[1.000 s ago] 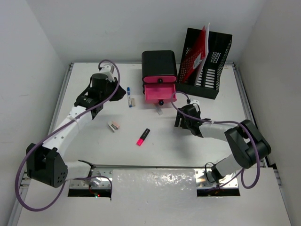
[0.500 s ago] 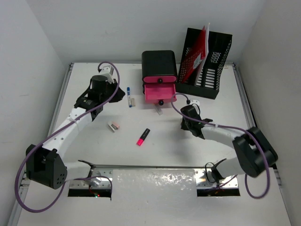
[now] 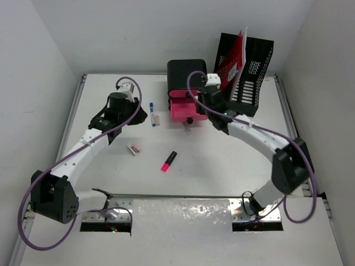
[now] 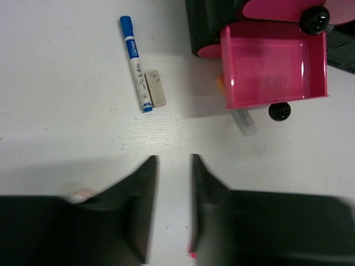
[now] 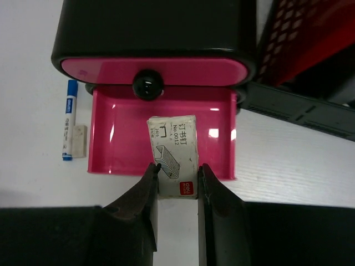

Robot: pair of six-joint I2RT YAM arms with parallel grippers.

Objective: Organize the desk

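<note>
On the white desk (image 3: 233, 166) stands a black drawer unit (image 3: 187, 73) with its lower pink drawer (image 5: 122, 138) pulled out. My right gripper (image 5: 178, 166) is shut on a white staple box (image 5: 173, 152), holding it over the drawer's front edge; from above this gripper (image 3: 199, 101) hangs over the pink drawer (image 3: 180, 110). My left gripper (image 4: 174, 160) is open over bare desk with nothing between its fingers, and in the top view this gripper (image 3: 140, 116) is just left of a blue marker (image 3: 152, 113) and a beige eraser (image 3: 157, 119).
A pink highlighter (image 3: 168, 160) and a small pink-and-white item (image 3: 134, 148) lie mid-desk. A small clear item (image 4: 244, 121) lies in front of the drawer. A black mesh file holder (image 3: 247, 61) with a red folder stands at the back right.
My right gripper shut on the staple box at centre right, then lifted and swung it up over the pink drawer. The left jaws have parted a little.
</note>
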